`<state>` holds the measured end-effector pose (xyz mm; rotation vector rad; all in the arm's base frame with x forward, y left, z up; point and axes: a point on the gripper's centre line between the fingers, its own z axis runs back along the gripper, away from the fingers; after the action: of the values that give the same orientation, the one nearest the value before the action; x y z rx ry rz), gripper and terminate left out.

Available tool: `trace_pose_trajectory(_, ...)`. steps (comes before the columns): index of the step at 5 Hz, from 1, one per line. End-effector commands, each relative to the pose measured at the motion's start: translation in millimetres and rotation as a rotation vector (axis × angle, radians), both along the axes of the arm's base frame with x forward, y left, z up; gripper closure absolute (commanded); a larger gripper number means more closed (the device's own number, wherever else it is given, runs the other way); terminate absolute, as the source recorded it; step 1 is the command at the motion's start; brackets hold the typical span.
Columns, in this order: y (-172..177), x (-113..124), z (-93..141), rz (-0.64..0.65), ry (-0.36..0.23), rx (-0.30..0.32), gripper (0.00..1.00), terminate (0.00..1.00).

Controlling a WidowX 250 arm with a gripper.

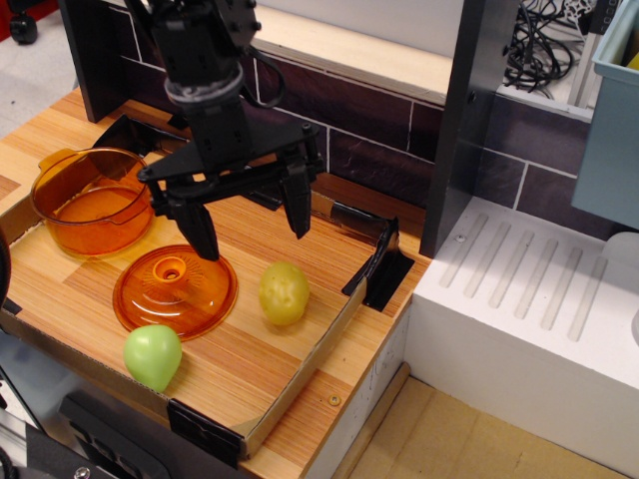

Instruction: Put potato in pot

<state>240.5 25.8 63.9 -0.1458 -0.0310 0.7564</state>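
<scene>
The yellow lumpy potato (284, 292) lies on the wooden tray floor toward the right side. The translucent orange pot (92, 200) stands upright at the tray's far left, with nothing visible inside. My black gripper (252, 233) hangs open above the tray, just up and left of the potato, with its two fingers spread wide: one fingertip (209, 246) over the lid's edge, the other (299, 226) above the potato. It holds nothing.
An orange domed lid with a knob (175, 289) lies flat between pot and potato. A light-green pear-shaped toy (153, 355) sits at the tray's front. The tray has low cardboard walls (300, 369) and black corner clips. A dark brick wall and a black post stand behind; a white drainboard lies right.
</scene>
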Motion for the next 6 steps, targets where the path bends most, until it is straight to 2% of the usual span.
trace_pose_trajectory(1,2.7,17.3,-8.5,0.019,-0.031,-0.008,0.00,0.00)
trace_pose_trajectory(2,-0.4,16.2,-22.6,0.019,-0.003,0.006,0.00,0.00)
trace_pose_trajectory(3,-2.4,18.0,-33.9,0.036,-0.004,0.016,0.00,0.00)
trace_pose_trajectory(4,-6.9,16.0,-38.7,0.019,-0.012,0.020,1.00,0.00)
trace_pose_trajectory(5,-10.6,14.0,-39.3,0.017,-0.018,0.018,1.00,0.00)
trace_pose_trajectory(6,-11.7,16.4,-28.1,0.044,-0.021,-0.007,1.00,0.00)
